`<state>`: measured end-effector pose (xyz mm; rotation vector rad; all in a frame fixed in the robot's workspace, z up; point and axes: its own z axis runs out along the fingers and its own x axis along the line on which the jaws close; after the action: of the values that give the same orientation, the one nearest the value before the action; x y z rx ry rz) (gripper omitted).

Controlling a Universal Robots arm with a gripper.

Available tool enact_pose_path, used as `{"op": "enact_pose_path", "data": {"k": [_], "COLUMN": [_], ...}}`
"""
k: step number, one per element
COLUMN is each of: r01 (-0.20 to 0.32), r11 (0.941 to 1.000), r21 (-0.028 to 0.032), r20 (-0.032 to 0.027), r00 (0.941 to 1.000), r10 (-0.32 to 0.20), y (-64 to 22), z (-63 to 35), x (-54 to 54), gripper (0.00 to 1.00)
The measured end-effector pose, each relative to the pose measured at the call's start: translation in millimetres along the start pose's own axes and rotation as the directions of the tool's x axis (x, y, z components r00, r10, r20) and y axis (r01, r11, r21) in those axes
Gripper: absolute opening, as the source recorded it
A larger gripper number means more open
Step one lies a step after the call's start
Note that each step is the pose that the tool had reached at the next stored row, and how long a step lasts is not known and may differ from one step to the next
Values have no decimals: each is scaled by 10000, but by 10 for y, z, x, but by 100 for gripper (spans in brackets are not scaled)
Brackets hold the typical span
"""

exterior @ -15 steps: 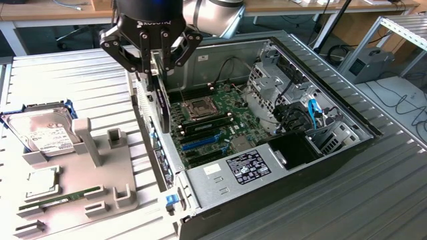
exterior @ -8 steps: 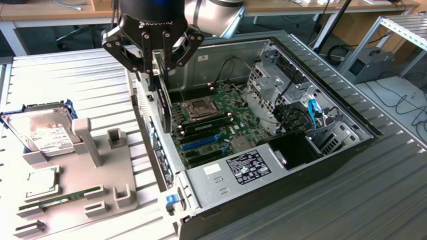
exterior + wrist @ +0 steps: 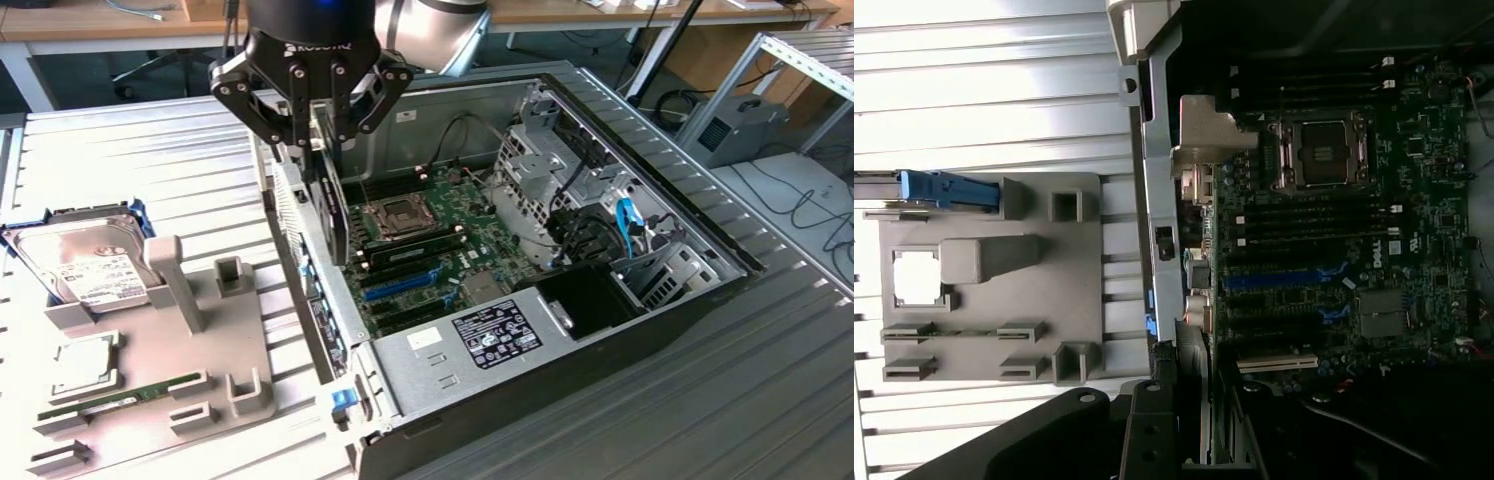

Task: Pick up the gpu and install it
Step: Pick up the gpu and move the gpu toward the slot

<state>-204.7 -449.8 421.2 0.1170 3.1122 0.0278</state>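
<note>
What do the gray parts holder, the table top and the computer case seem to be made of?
Gray parts holder: likely molded or printed plastic, matte, uniform gray, with blocky posts.
Table top: seemingly aluminium slats, ribbed, pale with a dull sheen.
Computer case: probably sheet steel, bare gray inside with folded edges, dark outside.
</note>
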Motion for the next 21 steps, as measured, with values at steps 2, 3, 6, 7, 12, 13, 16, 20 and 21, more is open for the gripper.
{"op": "enact_pose_path", "data": {"k": [2,3,6,7,12,13,16,20,21], "r01": [0,0,0,0,0,0,0,0,0], "r11": [10000,10000,10000,10000,10000,10000,10000,10000,10000], "r21": [0,0,0,0,-1,0,0,2,3], "r20": [0,0,0,0,1,0,0,0,0], "r00": [10000,10000,10000,10000,10000,10000,10000,10000,10000], "r10": [0,0,0,0,0,0,0,0,0], "y": [1,1,2,2,4,4,5,6,7], "z": [2,3,5,6,12,13,16,20,20], "x": [-8,-13,-25,-28,-54,-57,-70,-89,-93], "gripper": [26,26,26,26,26,26,26,26,26]}}
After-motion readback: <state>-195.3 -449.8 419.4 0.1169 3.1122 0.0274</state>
